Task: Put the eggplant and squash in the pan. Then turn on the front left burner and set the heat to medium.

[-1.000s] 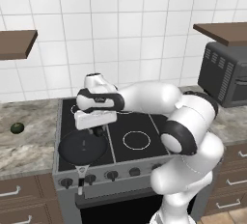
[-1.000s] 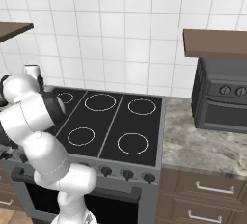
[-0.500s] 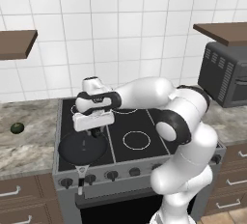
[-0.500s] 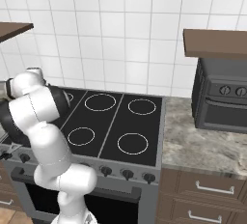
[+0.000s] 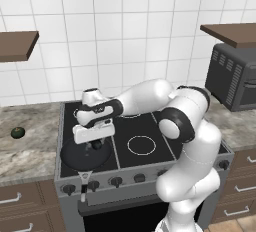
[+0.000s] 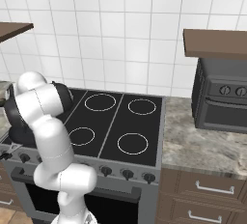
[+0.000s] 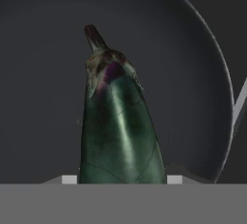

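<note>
Nearest the hand camera, the eggplant stood lengthwise in front of the lens with its stem pointing away, and the fingers were closed on its near end – a grip held about half open by its thickness. Just beyond it lay the dark floor of the pan, so the vegetable hung over the pan, and how high above it the pictures did not settle. From the left base camera the hand hovered over the pan, which sat on the front left burner with its grey handle jutting toward the knobs. The likeliest trouble was release: let go from any height, the long, rounded eggplant could bounce or roll toward the low rim and out onto the stove. A lower reach risked nudging the pan off its ring. Farther off, the squash sat alone on the surface left of the stove – round enough to roll from a careless pinch.
</note>
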You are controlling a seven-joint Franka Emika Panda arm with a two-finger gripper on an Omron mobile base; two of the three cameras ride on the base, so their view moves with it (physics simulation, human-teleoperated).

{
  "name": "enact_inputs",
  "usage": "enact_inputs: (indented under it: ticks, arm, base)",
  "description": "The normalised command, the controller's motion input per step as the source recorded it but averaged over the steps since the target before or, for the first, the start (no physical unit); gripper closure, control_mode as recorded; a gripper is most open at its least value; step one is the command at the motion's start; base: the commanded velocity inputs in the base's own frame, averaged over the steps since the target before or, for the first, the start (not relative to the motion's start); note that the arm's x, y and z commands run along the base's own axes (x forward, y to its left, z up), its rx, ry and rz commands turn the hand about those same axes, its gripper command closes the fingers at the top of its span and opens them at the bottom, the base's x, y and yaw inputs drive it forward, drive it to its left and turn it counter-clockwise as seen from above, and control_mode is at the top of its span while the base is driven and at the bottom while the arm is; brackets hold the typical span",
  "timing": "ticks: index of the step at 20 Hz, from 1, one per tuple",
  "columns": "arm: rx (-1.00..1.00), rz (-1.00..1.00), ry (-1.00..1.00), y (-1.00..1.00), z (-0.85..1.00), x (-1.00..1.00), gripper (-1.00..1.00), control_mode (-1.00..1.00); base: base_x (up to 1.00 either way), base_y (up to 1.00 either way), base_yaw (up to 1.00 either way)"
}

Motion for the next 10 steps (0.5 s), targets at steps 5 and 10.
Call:
enact_inputs:
  ticks: [5,10]
  arm:
    - [-0.02,0.00,0.00,0.00,-0.15,0.00,1.00,-1.00]
    - [-0.02,0.00,0.00,0.00,-0.14,0.00,1.00,-1.00]
  base:
    - [0.00,0.00,0.00]
    - [0.00,0.00,0.00]
